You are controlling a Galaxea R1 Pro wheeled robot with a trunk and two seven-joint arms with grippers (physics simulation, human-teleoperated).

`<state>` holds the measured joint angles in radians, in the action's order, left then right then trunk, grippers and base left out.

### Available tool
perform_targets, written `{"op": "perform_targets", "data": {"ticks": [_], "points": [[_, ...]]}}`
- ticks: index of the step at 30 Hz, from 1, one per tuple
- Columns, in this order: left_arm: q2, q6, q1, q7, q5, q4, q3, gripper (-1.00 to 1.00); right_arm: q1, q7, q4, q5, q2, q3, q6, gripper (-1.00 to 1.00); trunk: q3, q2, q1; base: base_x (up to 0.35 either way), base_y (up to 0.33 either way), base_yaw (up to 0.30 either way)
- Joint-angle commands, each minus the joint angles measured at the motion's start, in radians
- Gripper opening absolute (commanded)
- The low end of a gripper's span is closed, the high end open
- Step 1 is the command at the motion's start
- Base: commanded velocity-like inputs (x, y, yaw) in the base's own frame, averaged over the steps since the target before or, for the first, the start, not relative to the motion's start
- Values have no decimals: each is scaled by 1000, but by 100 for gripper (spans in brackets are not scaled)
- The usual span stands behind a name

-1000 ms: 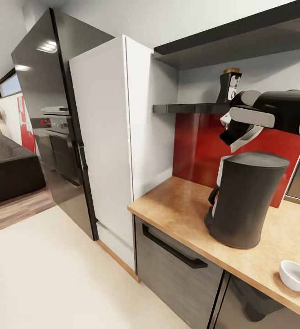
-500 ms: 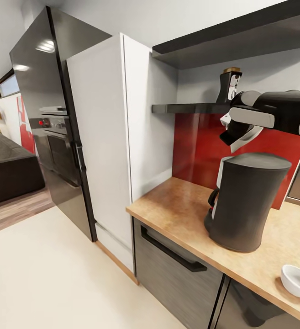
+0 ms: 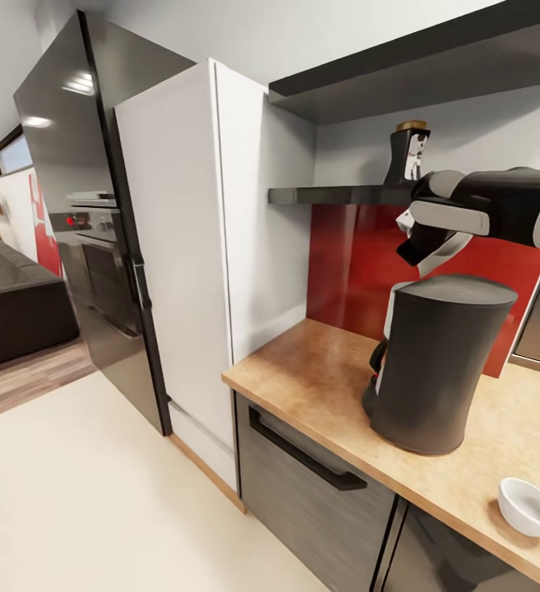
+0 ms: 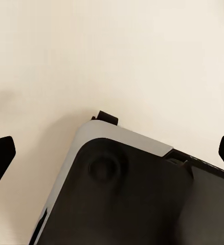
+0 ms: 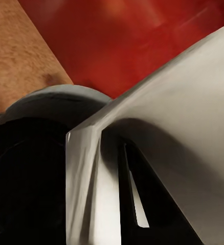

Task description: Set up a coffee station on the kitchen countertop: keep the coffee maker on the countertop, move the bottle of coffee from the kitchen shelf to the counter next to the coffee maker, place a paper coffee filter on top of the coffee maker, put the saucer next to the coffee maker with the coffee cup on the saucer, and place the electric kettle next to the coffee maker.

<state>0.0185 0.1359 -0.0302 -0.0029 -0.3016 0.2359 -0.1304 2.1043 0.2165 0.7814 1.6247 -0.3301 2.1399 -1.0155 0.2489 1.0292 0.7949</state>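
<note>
White and black, your right pincer (image 3: 422,240) hangs just above the tall dark-grey coffee maker (image 3: 434,362); whether it is parted or closed, you cannot tell. Behind it, the small dark bottle with tan-gold cap (image 3: 408,153) stands on the thin dark-grey wall shelf (image 3: 335,195). A small white cup (image 3: 529,506) sits on the light-brown wood-grain bench (image 3: 319,370). Your left pincer (image 4: 112,153) is spread wide over cream floor (image 4: 112,51).

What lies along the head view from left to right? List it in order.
Dark sofa → black oven tower → white tall cabinet → black drawer handle → coffee maker → white cup on the kitchen countertop.
</note>
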Motion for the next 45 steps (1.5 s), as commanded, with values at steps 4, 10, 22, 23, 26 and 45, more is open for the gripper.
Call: {"op": "perform_targets", "data": {"ticks": [4, 10, 22, 23, 26, 45], "points": [[0, 1, 0, 0, -6, 2, 0, 100, 2, 11, 2, 12, 0, 4, 2, -100, 1, 1, 0, 0, -13, 0], [0, 1, 0, 0, -6, 2, 0, 100, 2, 11, 2, 12, 0, 4, 2, -100, 1, 1, 0, 20, -58, 0], [0, 2, 0, 0, -6, 2, 0, 100, 2, 11, 2, 13, 0, 5, 2, -100, 1, 1, 0, 50, -32, 0], [0, 2, 0, 0, -6, 2, 0, 100, 2, 11, 2, 13, 0, 5, 2, -100, 1, 1, 0, 80, -2, 0], [0, 2, 0, 0, -6, 2, 0, 100, 2, 11, 2, 13, 0, 5, 2, -100, 1, 1, 0, 52, -1, 0], [0, 2, 0, -1, -6, 2, 0, 100, 2, 11, 30, 15, 0, 5, 2, -100, 3, 1, 0, 7, 0, 0]]}}
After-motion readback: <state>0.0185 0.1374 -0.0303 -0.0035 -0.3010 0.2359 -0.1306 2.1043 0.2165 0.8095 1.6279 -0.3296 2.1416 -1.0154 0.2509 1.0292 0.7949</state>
